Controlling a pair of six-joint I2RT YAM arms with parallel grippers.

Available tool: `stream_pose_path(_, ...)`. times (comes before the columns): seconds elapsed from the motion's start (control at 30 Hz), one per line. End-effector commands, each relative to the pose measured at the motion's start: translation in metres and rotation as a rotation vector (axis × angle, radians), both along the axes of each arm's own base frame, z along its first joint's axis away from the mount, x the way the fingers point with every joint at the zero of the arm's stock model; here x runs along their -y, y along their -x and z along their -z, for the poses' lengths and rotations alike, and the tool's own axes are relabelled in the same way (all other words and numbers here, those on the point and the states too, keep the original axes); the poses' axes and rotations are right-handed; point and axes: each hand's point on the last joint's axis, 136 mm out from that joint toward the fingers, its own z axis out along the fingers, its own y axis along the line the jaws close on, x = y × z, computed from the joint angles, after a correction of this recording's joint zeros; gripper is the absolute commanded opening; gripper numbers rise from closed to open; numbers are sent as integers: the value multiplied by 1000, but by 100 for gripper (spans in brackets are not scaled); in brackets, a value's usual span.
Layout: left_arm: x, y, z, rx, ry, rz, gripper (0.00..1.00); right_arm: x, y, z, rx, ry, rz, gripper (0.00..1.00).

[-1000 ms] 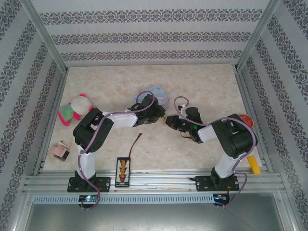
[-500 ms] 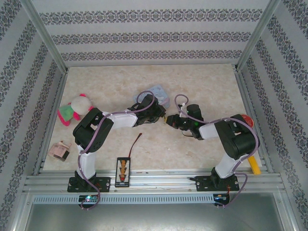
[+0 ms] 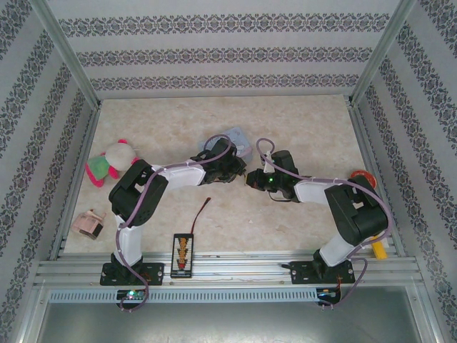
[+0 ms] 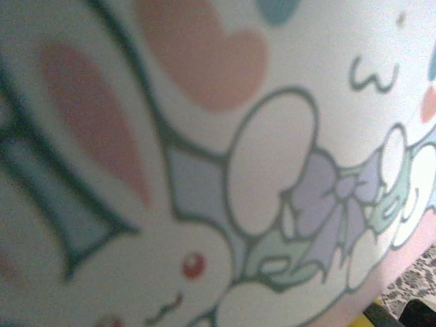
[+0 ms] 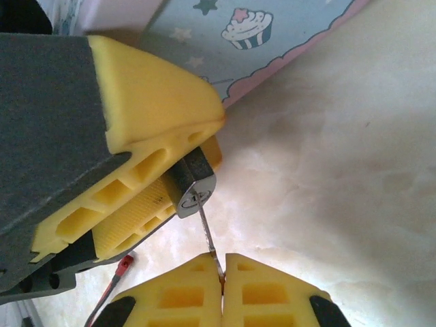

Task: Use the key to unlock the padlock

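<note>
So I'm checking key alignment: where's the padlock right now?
In the right wrist view, the padlock sits clamped in the left gripper, left of centre, with the key at its keyhole.

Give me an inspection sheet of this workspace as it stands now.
Surface: beige marbled tabletop.
Job's things: padlock held in the left claw, keyhole facing the right claw; key with its tip at the keyhole.
Clutter: light-blue tin beside the left claw; plush toy; pink box; black strip with orange marks; red round item; yellow item.
Grippers: left claw shut on the padlock; right claw shut on the key.
Cables: purple cables looped along both arms; thin dark wire with red tip on the table.
Surroundings: patterned walls; aluminium rails.
</note>
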Motion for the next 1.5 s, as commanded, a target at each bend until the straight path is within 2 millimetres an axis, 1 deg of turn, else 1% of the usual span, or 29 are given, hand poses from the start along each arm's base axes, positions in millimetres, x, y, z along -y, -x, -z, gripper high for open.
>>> stream_pose_path(0.0,7,77,37,-323,-72,132,4,3,-36,-19,76,-75,145,0)
stream_pose_path(0.13,1,81,37,-349,-127,149,4,4,-32,-18,52,-117,160,0)
stream_pose_path(0.27,5,76,33,-336,-132,169,5,6,-32,-12,27,-157,167,0)
stream_pose_path(0.53,9,78,34,-347,-118,192,5,11,-44,0,-23,-306,177,0)
stream_pose_path(0.7,10,79,35,-350,-112,198,5,9,-47,6,-29,-335,158,0)
stream_pose_path(0.8,12,80,34,-350,-107,208,5,6,-50,3,-23,-357,141,0)
stream_pose_path(1.0,12,81,33,-350,-106,211,5,11,-57,-7,2,-377,131,0)
stream_pose_path(1.17,16,84,33,-350,-99,226,4,11,-64,-12,31,-372,121,0)
stream_pose_path(1.37,14,85,32,-352,-105,223,4,20,-71,-10,36,-355,145,0)
stream_pose_path(1.47,13,85,32,-352,-106,222,4,26,-73,-12,43,-353,157,2)
